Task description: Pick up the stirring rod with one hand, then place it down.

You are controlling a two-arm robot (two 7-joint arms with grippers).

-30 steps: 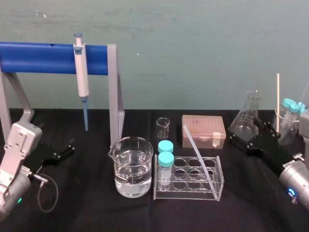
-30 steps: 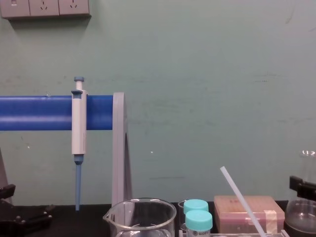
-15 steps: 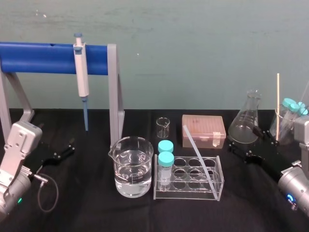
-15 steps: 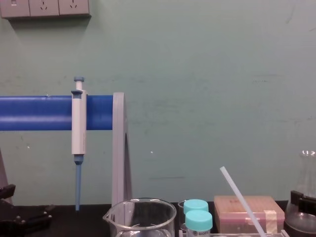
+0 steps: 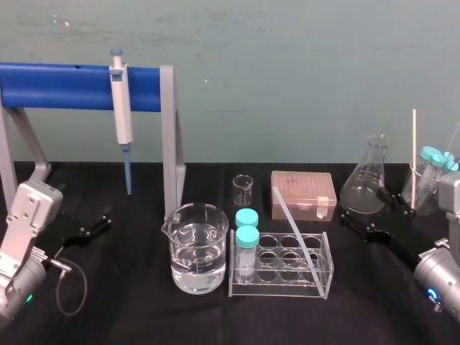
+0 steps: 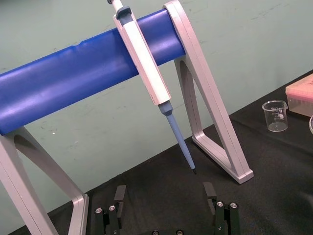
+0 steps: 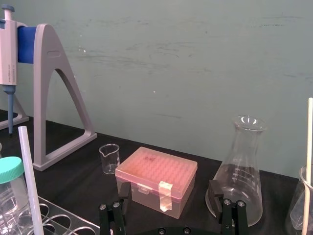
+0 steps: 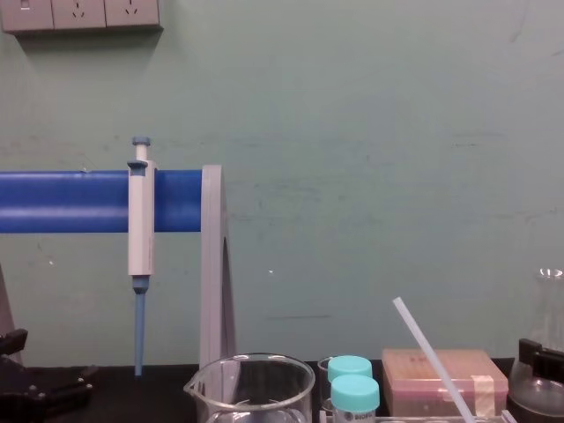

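Observation:
The stirring rod [image 5: 293, 228] is a translucent white rod that leans tilted in the clear tube rack [image 5: 325, 279], its top pointing back and to the left. Its upper part shows in the chest view [image 8: 430, 352] and near my right wrist camera [image 7: 27, 169]. My right gripper [image 5: 372, 213] hovers low at the right, in front of the conical flask [image 5: 365, 183] and well to the right of the rod. Its fingers stand open and empty [image 7: 171, 205]. My left gripper [image 5: 88, 228] rests at the far left, open and empty [image 6: 166, 208].
A water-filled beaker [image 5: 196, 248] stands left of the rack, which holds two teal-capped tubes [image 5: 246, 237]. Behind are a small beaker [image 5: 243, 190] and a pink tip box [image 5: 303, 194]. A pipette [image 5: 121, 118] hangs on the blue stand [image 5: 65, 86]. A thin cream stick [image 5: 414, 151] stands at far right.
My right gripper has dropped slightly lower, still in front of the conical flask. The rod and the left arm have stayed put.

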